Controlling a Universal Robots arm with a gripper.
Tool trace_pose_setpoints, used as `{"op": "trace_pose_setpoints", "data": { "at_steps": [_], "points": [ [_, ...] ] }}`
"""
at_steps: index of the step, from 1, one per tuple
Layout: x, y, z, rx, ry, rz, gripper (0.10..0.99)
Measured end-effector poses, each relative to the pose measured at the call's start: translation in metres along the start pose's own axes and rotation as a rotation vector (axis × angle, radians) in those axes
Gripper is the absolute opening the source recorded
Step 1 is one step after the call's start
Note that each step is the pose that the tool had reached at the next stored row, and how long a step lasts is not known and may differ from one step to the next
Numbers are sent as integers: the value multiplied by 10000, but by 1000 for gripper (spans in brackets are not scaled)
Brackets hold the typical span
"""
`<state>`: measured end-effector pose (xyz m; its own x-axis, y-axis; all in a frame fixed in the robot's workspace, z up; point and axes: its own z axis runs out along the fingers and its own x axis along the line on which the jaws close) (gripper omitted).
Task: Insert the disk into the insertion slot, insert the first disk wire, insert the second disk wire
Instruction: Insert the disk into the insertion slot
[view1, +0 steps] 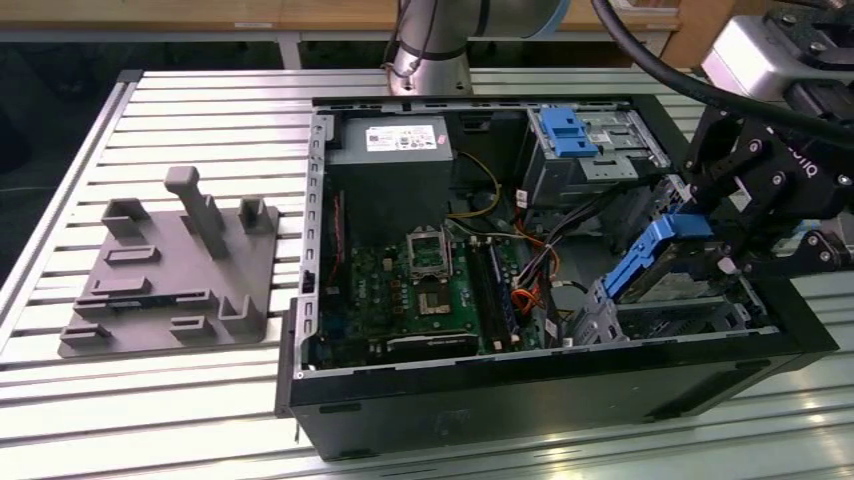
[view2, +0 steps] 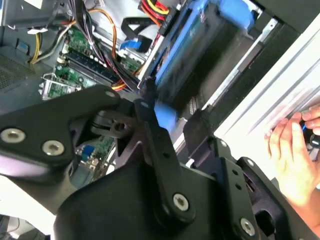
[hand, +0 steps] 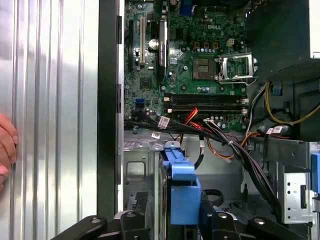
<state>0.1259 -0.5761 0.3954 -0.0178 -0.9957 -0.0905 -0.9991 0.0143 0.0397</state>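
Note:
The disk (view1: 651, 255), a flat drive in a bright blue caddy, hangs tilted over the front right corner of the open computer case. My gripper (view1: 717, 243) is shut on its upper end. In the first wrist view the blue caddy (hand: 179, 182) sits between the two black fingers (hand: 134, 220). The second wrist view shows the disk (view2: 200, 35) just past the finger linkage. The insertion slot (view1: 603, 322), a low silver perforated cage, lies right under the disk's lower end; its silver wall (hand: 136, 172) also appears in the first wrist view. Whether the disk touches the cage I cannot tell.
A taller silver cage with a blue latch (view1: 571, 132) stands at the back of the case. Loose black, red and orange wires (view1: 534, 270) run beside the slot, next to the motherboard (view1: 414, 290). A grey fixture plate (view1: 167, 275) lies on the slatted table. A person's hand (view2: 295, 150) rests outside the case.

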Motion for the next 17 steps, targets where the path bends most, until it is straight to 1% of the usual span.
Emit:
{"op": "trace_pose_setpoints", "data": {
  "at_steps": [1,11,12,13,15,17],
  "points": [
    [0,0,1,0,2,0,498],
    [1,0,8,0,-1,0,506],
    [0,-1,9,0,-3,0,569],
    [-3,0,10,0,-2,0,569],
    [-7,0,10,0,-3,0,682],
    [-9,0,9,0,-2,0,682]
  ]
}}
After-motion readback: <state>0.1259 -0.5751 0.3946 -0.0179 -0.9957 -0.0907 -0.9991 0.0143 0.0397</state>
